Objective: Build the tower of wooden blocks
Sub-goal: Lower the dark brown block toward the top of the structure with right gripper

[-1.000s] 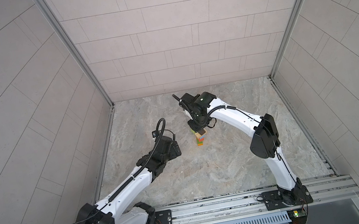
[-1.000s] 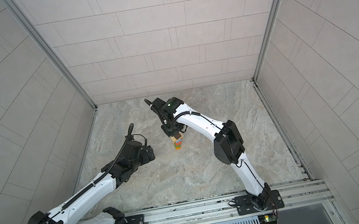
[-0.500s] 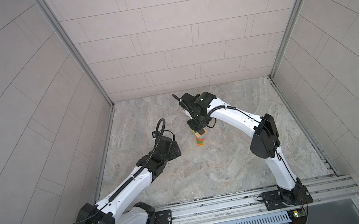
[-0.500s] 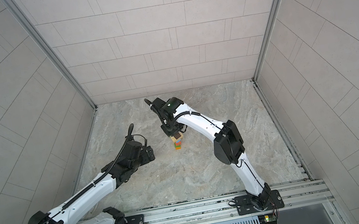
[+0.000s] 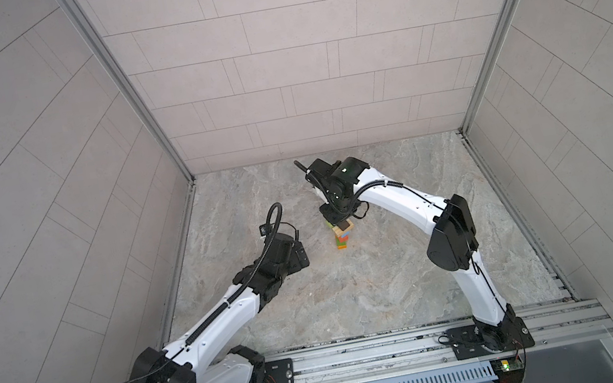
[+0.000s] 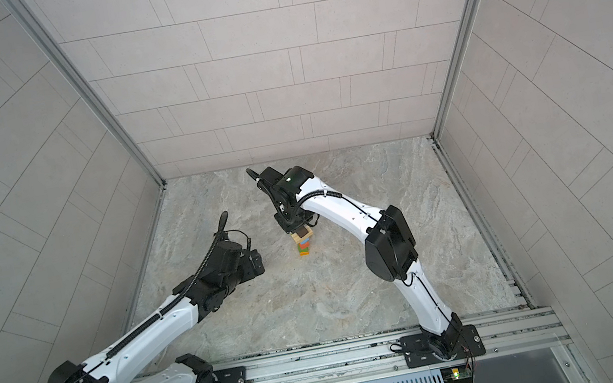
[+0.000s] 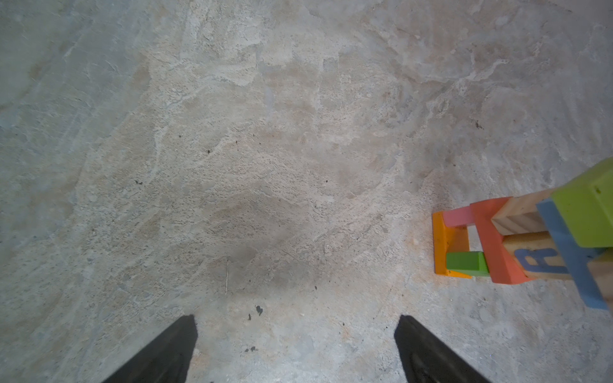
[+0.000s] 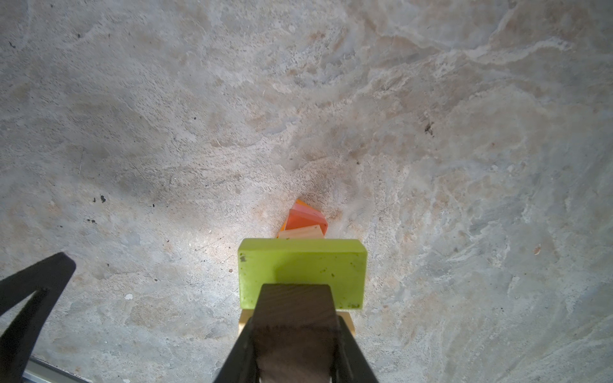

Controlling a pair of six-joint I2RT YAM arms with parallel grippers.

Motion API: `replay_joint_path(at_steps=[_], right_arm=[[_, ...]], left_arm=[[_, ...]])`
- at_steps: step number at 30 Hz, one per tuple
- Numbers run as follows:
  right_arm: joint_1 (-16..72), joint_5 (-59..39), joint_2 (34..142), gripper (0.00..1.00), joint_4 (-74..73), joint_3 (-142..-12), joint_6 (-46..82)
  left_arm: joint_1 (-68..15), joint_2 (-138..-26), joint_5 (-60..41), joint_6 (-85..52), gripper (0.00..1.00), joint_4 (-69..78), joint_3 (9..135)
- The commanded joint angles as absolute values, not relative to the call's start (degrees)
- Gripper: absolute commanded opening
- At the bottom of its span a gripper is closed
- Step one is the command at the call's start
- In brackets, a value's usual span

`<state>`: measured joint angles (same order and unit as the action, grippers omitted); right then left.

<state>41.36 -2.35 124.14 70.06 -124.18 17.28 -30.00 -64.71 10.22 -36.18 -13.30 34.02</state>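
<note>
Near the middle of the table (image 5: 395,279), a little toward its back edge, stands the tower (image 5: 342,235) (image 6: 304,243). It stands upright, with its long axis vertical, and it looks slightly irregular from the side. The left wrist view shows the orange base block (image 7: 441,245) lying flat on the table. Above it come small pink and green blocks, a red-orange slab, a tan cube with a blue letter R (image 7: 537,262), a blue slab and the lime block (image 8: 302,265). The lime block lies flat near the top.

Over its middle is the dark brown block (image 8: 295,318). The right gripper (image 8: 294,348) points down on it from above, with one finger pressed on each side, so it is clamped on this block. I cannot tell whether the block already rests on the lime one.

The left gripper (image 7: 295,328) hangs over bare table toward the left edge, apart from the tower, with its fingers spread wide and holding nothing.

The table has a mottled grey and beige surface that looks like stone. Pale tiled walls (image 5: 298,76) close it on three sides, and a metal rail (image 5: 366,355) with both arm bases runs along the front edge.
</note>
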Motion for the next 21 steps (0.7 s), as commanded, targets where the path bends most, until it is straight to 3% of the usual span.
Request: replay_joint_path(at_steps=[1, 7, 11, 21], right_arm=[[41.7, -1.8, 125.6, 0.33, 70.3, -125.9, 18.0], [41.7, -1.8, 125.7, 0.35, 70.1, -125.9, 18.0], [41.7, -1.8, 125.7, 0.45, 70.1, -125.9, 17.9], [41.7, -0.9, 124.4, 0.49, 69.8, -126.1, 17.8]], left_arm=[[-29.7, -64.3, 10.4, -35.8, 1.0, -12.8, 33.1], [-29.6, -64.5, 10.2, -35.8, 1.0, -12.7, 32.9], [-29.6, -64.2, 10.2, -35.8, 1.0, -12.7, 32.9], [-29.5, -64.1, 9.8, -35.3, 1.0, -12.6, 32.7]])
